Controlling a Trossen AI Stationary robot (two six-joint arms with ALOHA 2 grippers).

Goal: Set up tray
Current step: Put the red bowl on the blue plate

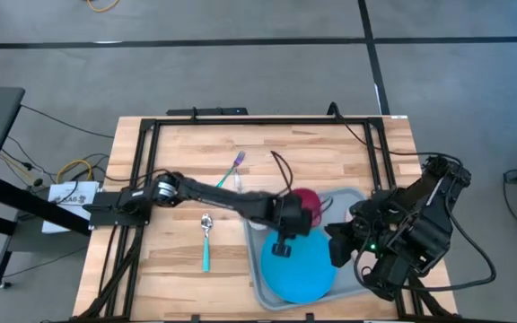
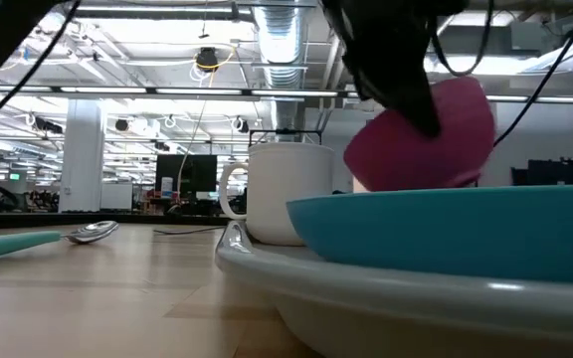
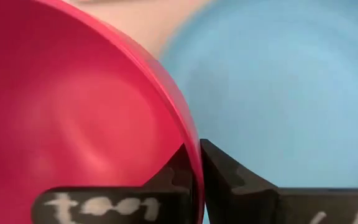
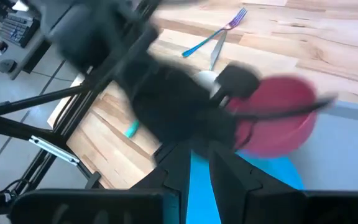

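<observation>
**Pink bowl pinched over the tray**

Clamped on the thin rim of a smooth pink bowl (image 3: pixel 73 112): left gripper (image 3: pixel 197 168), jaws fully closed, bowl lifted and tilted above the round blue plate (image 1: pixel 296 266). White markings on the left fingers (image 3: pixel 166 186), unreadable. Light-grey tray (image 1: pixel 348 196) at the table's (image 1: pixel 178 260) near right corner, largely covered by plate and arms; white mug (image 2: pixel 282 194) mostly hidden from above. Right gripper (image 4: pixel 199 163) narrowly parted, empty, over the tray's right edge. On bare wood: spoon (image 1: pixel 206 235), fork (image 1: pixel 230 170).
</observation>
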